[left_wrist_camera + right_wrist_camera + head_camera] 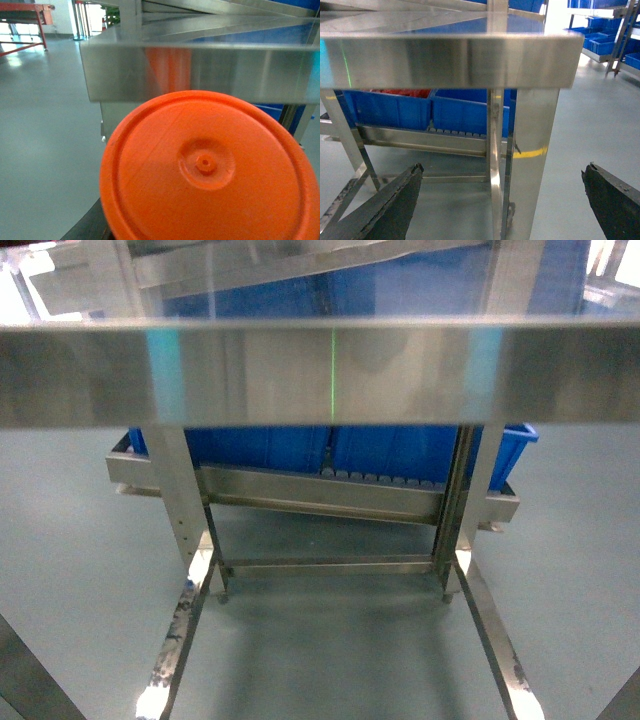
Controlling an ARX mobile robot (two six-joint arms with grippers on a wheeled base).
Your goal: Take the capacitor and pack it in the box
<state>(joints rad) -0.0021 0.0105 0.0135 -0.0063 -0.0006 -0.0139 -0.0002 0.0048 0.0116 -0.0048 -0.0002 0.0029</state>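
The capacitor is a big round orange piece with a raised rim and a small hub in its middle, and it fills the lower part of the left wrist view. It hangs above the floor in front of a steel shelf edge, with my left gripper shut on it. Only one dark finger shows, at the capacitor's lower left. My right gripper is open, with nothing between its two dark fingers, and a steel post stands beyond the gap. The box is out of view. Neither gripper shows in the head view.
A stainless steel rack stands close in front, its shelf edge across the head view. Blue bins sit on the lower roller shelf, one holding red items. Grey floor lies around the rack's legs. More blue-bin shelving stands far right.
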